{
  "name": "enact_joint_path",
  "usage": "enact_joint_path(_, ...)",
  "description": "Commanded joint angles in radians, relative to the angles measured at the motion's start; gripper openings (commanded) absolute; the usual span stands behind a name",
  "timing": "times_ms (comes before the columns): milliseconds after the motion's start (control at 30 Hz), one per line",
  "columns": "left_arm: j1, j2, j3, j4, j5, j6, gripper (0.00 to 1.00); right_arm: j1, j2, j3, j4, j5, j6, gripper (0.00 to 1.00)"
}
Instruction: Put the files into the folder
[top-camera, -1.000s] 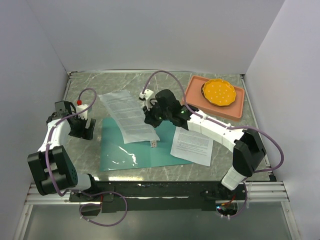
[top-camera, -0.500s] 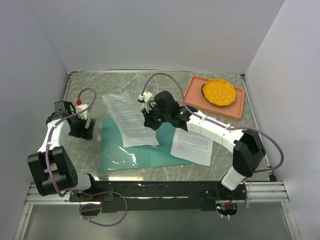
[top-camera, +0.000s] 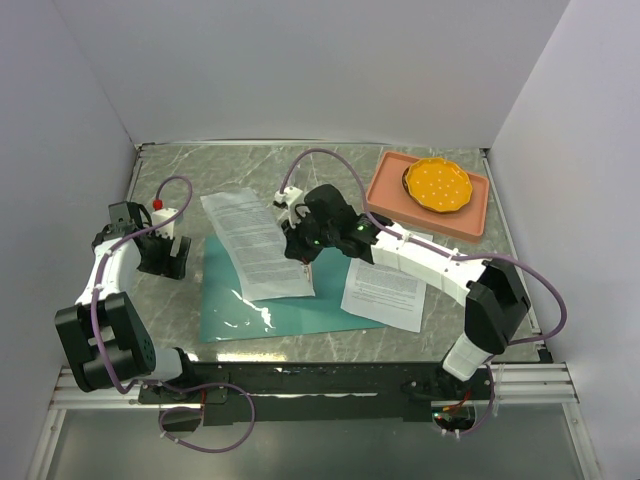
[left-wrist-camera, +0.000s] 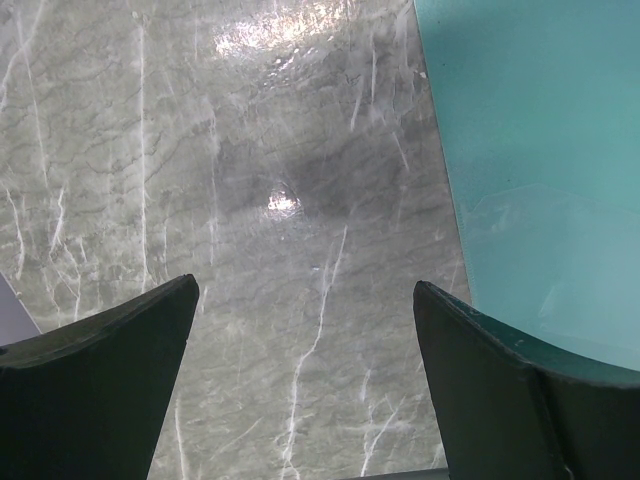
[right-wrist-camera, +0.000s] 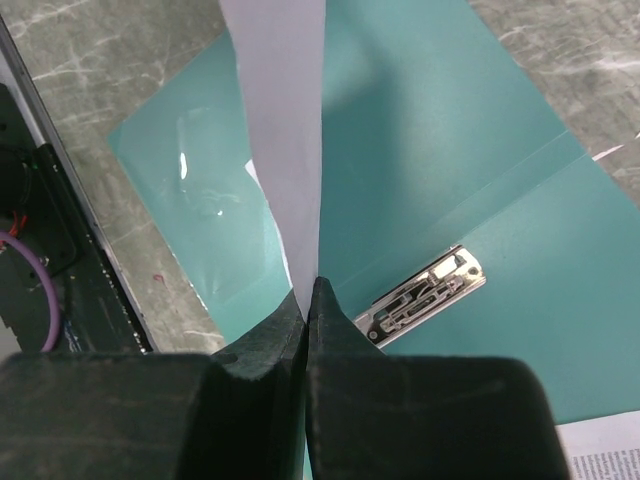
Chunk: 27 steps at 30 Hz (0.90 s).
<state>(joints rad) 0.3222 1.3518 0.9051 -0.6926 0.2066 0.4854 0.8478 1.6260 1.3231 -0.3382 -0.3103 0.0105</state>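
1. The right gripper (top-camera: 303, 254), jaws pinched tight on the right-hand edge of one of the files (top-camera: 255, 240), holds the sheet draped across the open teal folder (top-camera: 300, 312).
2. The held sheet lies printed side up. Its long axis runs from beyond the folder's far edge toward the folder's near edge, and its far end slants to the left.
3. The second sheet (top-camera: 385, 290) rests at the folder's right edge and appears to overlap it.
4. The placement looks unfinished. The sheet likely needs drawing toward the folder's near edge and squaring to the spine, where the metal clip (right-wrist-camera: 425, 295) sits. A low, slow drag should keep the thin paper from buckling.
5. The left gripper (top-camera: 165, 252), jaws wide and empty, hovers just beside the folder's left edge.
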Motion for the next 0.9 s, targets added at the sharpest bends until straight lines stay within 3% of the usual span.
enact_joint_path(0, 0.008, -0.036, -0.002, 0.028, 0.022, 0.015, 0.96, 0.01, 0.017, 0.062, 0.001, -0.016, 0.028, 0.0)
enact_joint_path(867, 0.025, -0.034, -0.07, 0.076, -0.018, 0.076, 0.96, 0.008, 0.13, -0.053, 0.129, -0.003, 0.167, 0.0)
